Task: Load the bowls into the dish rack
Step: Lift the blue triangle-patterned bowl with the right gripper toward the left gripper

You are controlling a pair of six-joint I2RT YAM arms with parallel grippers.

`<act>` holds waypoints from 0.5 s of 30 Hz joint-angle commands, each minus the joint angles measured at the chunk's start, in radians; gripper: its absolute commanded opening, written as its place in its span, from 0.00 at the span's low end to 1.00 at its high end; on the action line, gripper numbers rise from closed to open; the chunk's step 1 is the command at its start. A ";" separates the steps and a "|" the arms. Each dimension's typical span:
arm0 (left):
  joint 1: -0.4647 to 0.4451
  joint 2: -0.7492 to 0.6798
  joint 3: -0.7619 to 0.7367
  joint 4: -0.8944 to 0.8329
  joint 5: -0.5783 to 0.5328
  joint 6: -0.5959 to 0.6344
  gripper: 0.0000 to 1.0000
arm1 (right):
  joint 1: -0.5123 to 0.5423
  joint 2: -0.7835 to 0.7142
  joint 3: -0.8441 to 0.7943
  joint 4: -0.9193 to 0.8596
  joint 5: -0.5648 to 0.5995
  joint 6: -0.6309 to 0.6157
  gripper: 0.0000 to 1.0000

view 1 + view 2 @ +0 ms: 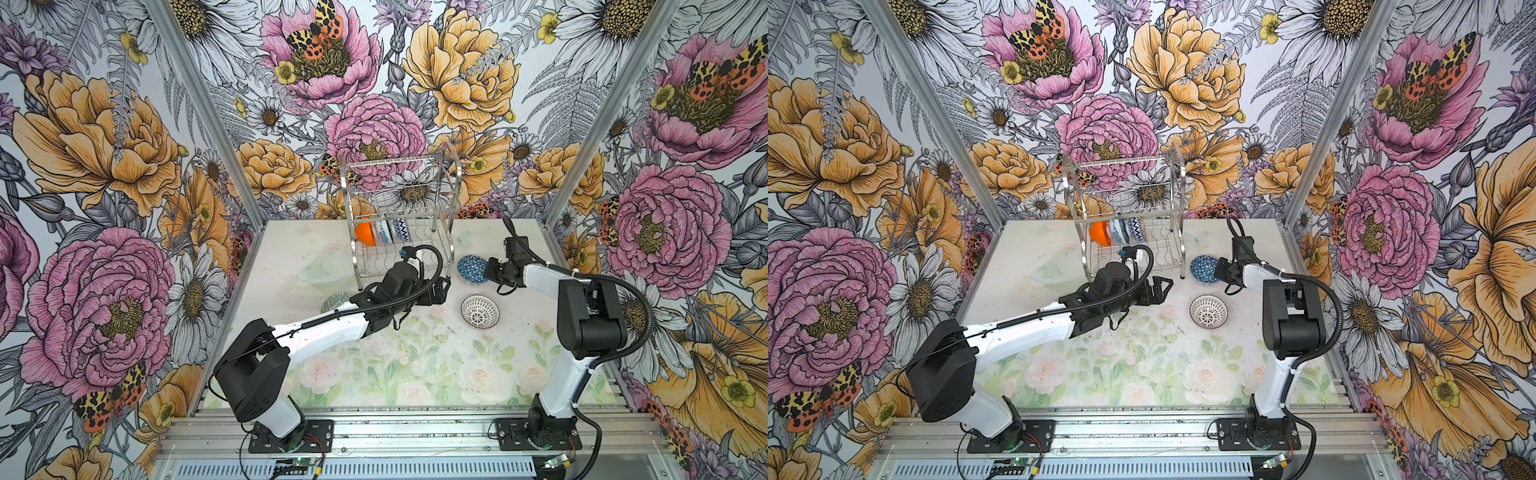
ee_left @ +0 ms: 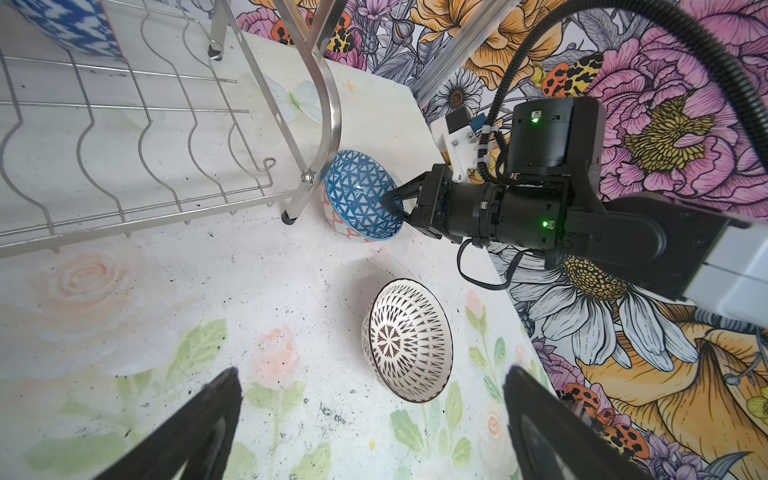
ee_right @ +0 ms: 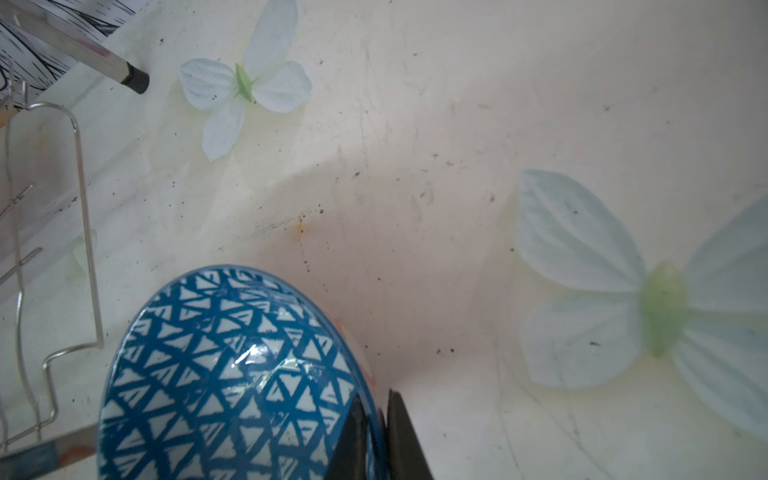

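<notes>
Bowls stand at several spots. The blue triangle-patterned bowl (image 1: 469,268) sits steeply tilted just beside the front right leg of the dish rack (image 1: 399,166), toward the counter's (image 1: 415,365) right edge. Whether it touches the counter I cannot tell. The right pincer (image 2: 392,203) is clamped tight on its rim, one finger inside and one outside. Nearer the front edge, apart from it, the black-and-white bowl (image 1: 480,311) rests upright on the counter. The rack stands at the middle of the far edge. Its lower tier holds three bowls on edge, side by side: an orange bowl (image 1: 365,235), a blue-and-white bowl (image 1: 384,232) and a dark zigzag bowl (image 1: 401,228). A grey-green bowl (image 1: 336,300) lies left of centre, mostly hidden under the left arm. The left pincer (image 1: 1163,288) hangs spread wide and empty over the counter, in front of the rack.
</notes>
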 commanded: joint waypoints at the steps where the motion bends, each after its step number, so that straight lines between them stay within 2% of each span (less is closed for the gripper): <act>1: 0.002 0.014 0.024 -0.025 0.002 0.032 0.99 | -0.008 -0.039 0.012 0.017 0.022 0.009 0.07; 4: 0.003 0.008 0.037 -0.036 0.002 0.035 0.99 | -0.008 -0.077 0.005 0.015 0.030 0.021 0.00; 9: 0.003 -0.018 0.044 -0.071 -0.008 0.040 0.99 | -0.007 -0.153 -0.011 0.016 0.036 0.031 0.00; 15: 0.005 -0.074 0.040 -0.131 -0.046 0.046 0.99 | 0.002 -0.279 -0.042 0.008 -0.017 0.047 0.00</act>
